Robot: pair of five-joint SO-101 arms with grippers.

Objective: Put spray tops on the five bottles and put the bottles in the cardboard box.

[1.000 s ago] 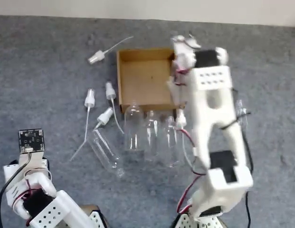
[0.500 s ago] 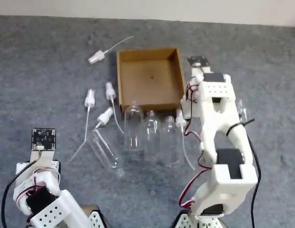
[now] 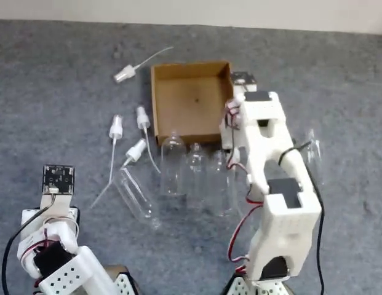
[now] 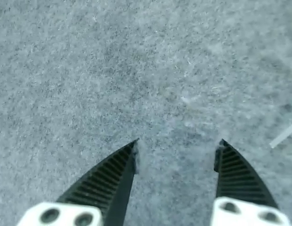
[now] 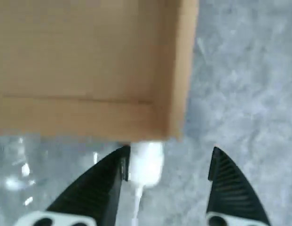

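Hovering at the near right corner of the cardboard box [image 3: 191, 64], my right arm [image 3: 264, 132] crowds the standing bottles [image 3: 172, 163]; loose spray tops [image 3: 115, 128] lie left of them. My left gripper [image 4: 178, 143] gapes over bare carpet [image 4: 89, 70]. My right gripper [image 5: 169, 153], partly open, has a spray top [image 5: 146, 162] just beside one finger, outside the box wall: closing off-centre could flick it away or snag cardboard.

the surface [image 3: 55, 92] is fuzzy matt grey cloth. the cardboard box [image 3: 187, 107] is matt brown card. bottles [image 3: 173, 163] are clear glossy plastic, spray tops [image 3: 115, 128] smooth white plastic, fingers [image 4: 110, 174] ribbed black plastic.
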